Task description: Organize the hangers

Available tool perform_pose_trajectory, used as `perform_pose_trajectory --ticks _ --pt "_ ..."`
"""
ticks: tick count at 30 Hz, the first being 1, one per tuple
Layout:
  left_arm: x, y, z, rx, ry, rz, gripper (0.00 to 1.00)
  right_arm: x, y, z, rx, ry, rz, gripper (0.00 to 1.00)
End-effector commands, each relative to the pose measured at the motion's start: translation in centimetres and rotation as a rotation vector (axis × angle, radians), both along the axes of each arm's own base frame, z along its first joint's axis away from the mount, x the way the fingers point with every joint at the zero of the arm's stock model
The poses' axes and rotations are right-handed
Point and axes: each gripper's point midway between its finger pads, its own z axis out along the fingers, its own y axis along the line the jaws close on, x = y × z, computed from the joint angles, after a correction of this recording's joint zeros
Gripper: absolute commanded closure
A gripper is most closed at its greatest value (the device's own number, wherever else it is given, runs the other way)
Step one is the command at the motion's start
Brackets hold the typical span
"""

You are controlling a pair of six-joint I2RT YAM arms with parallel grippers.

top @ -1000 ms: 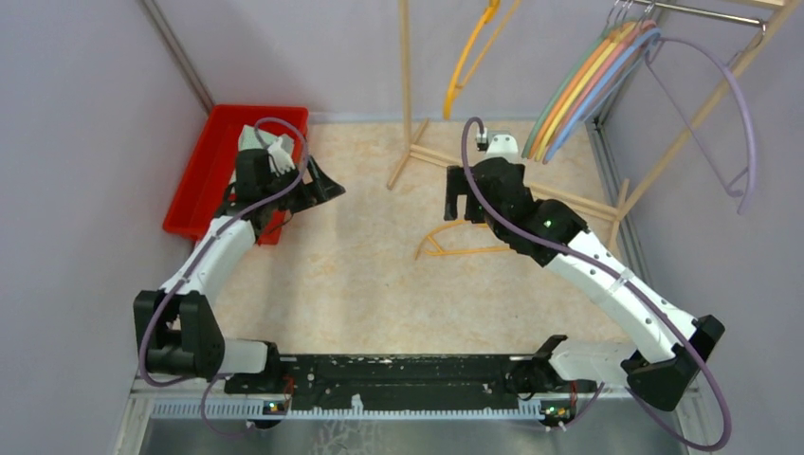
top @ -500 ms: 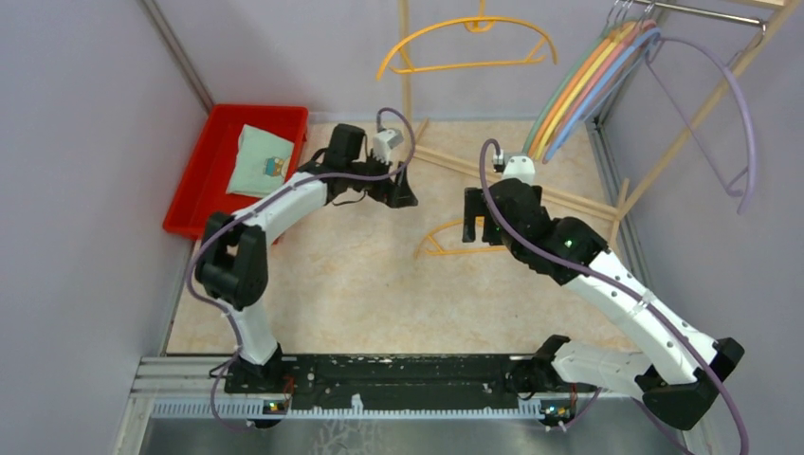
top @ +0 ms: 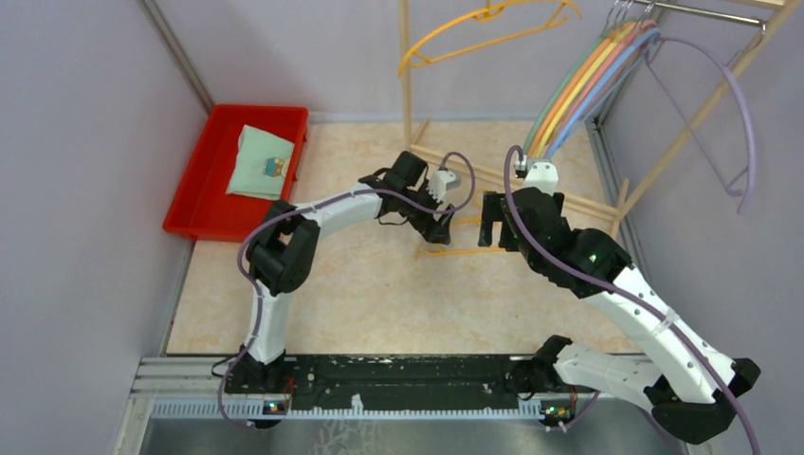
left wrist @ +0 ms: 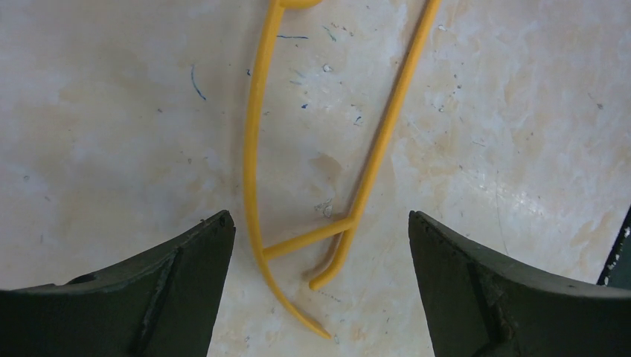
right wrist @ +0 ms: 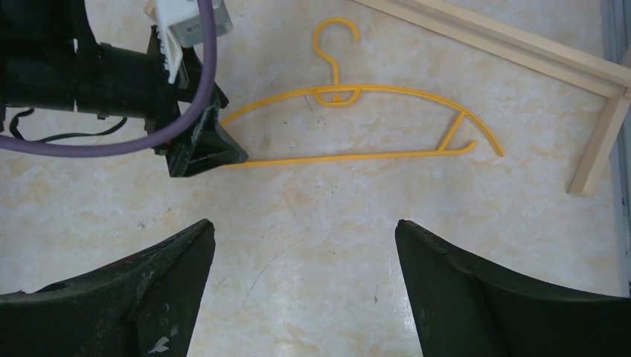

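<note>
We see a yellow hanger (right wrist: pixel 350 157) lying flat on the marbled table (right wrist: pixel 312 297), just right of centre in the overhead view. In the right wrist view its hook points to 12 o'clock.

Our left gripper (left wrist: pixel 318 217) is spread wide and grasps nothing. Its two fingers stand either side of the hanger's end, at 9 o'clock of the hanger as the right wrist camera sees it. Neither finger touches the plastic.

Our right gripper (right wrist: pixel 303 223) is likewise released and empty, over bare table at 6 o'clock of the hanger.

Overhead, a bunch of coloured hangers (top: pixel 578 85) hangs at 1 o'clock on the wooden rack (top: pixel 408 104). A lavender hanger (top: pixel 752 142) is beside it at 2 o'clock, and a second yellow hanger (top: pixel 493 11) is at 12 o'clock. A red bin (top: pixel 194 204) holding a folded cloth (top: pixel 261 161) sits at 10 o'clock.
</note>
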Motion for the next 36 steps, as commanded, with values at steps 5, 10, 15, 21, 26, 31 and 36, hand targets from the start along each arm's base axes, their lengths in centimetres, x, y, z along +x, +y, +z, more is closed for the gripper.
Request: perform_pose_trajectory --ticks 5,10,15,21,26,31,36 --pt "3.2 -1.6 -1.7 0.083 -0.171 0.134 0.09 0.3 -0.9 2.3 -0.007 -0.071 -0.024 0.09" --pt "4.5 -0.3 -2.5 0.131 -0.23 0.242 0.09 0.3 -1.1 2.0 -0.02 -0.072 -0.024 0.09" --pt "4.0 -1.1 -3.4 0.137 -0.201 0.177 0.15 0.4 -1.0 1.8 -0.015 -0.074 -0.027 0.09" --pt "1.9 -1.6 -4.5 0.121 -0.122 0.107 0.3 0.6 -1.1 1.7 -0.022 -0.079 -0.041 0.08" --pt "0.4 -0.8 -6.4 0.165 -0.07 0.075 0.56 0.7 -0.9 1.4 -0.019 -0.075 -0.038 0.07" --pt "0.2 0.8 -7.4 0.231 -0.054 0.137 1.0 0.7 -1.0 1.1 -0.019 -0.073 -0.045 0.07" --pt "0.6 4.2 -6.3 0.292 -0.098 0.241 1.0 0.4 -0.8 0.6 -0.007 -0.059 -0.032 0.07"
